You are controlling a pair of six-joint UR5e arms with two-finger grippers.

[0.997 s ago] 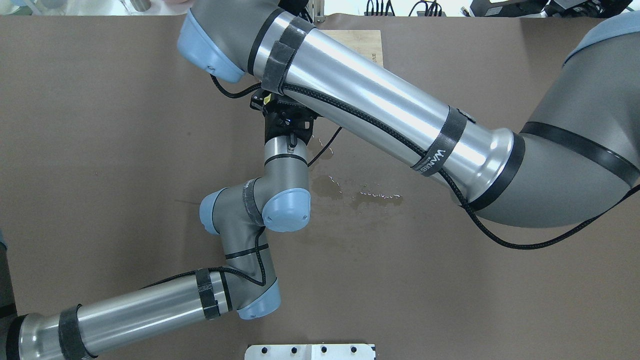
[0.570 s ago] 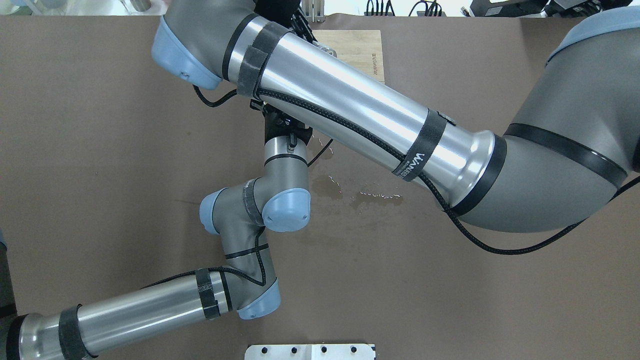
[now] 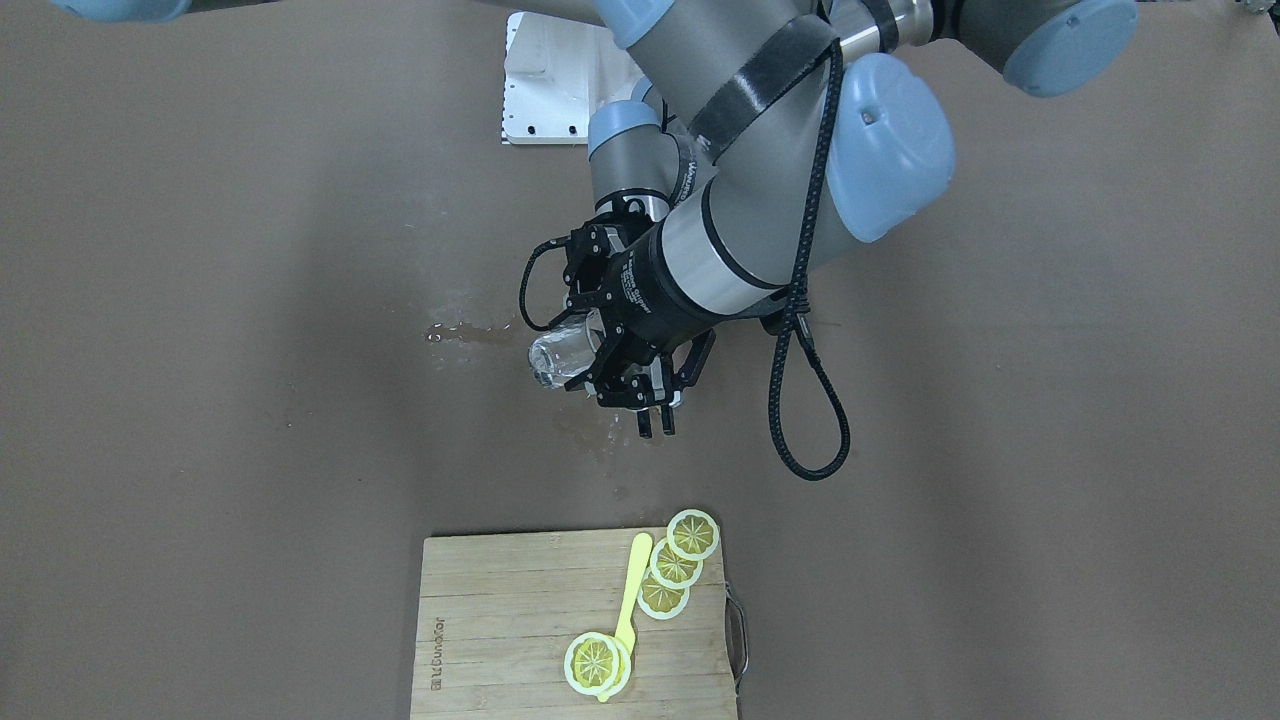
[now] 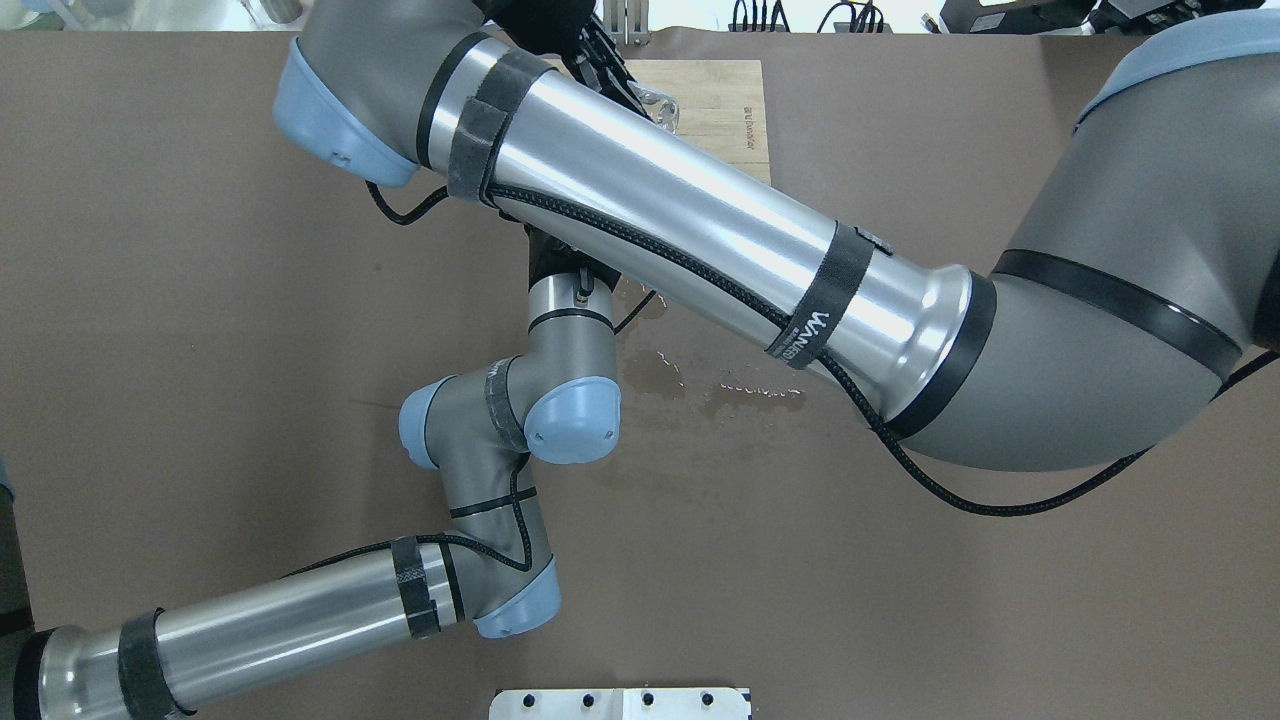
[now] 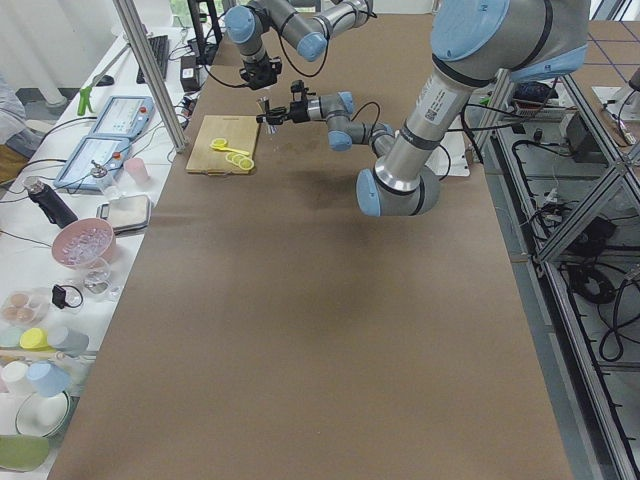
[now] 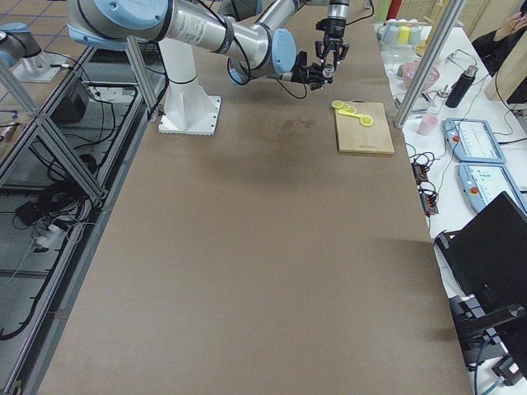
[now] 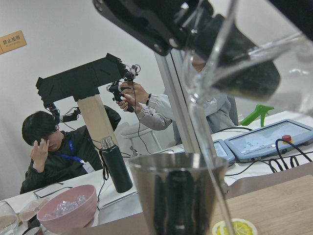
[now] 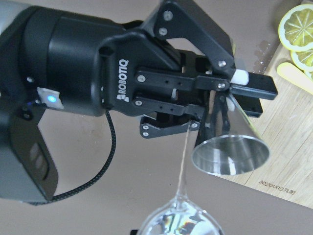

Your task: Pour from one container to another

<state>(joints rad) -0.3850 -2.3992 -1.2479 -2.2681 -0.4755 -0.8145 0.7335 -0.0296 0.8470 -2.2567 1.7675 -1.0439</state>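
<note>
My right gripper (image 3: 590,350) is shut on the small clear glass cup (image 3: 558,357), which is tipped on its side above the table. A thin stream runs from the cup's lip (image 8: 178,223). My left gripper (image 8: 222,100) is shut on the narrow waist of the steel jigger (image 8: 230,147) and holds it upright just below the cup. In the left wrist view the stream passes the rim of the jigger (image 7: 176,196) on the near side, under the cup (image 7: 254,58). From overhead, my right forearm hides the left gripper; only a bit of the cup (image 4: 660,105) shows.
A wooden cutting board (image 3: 500,600) lies just beyond the grippers, with lemon slices (image 3: 675,565) and a yellow utensil (image 3: 630,590) on it. Wet patches (image 4: 740,385) mark the brown table under the arms. A black cable loop (image 3: 810,400) hangs from the right wrist.
My right arm has shifted slightly left, and the cup now shows at the forearm's edge. The left arm has stayed put.
</note>
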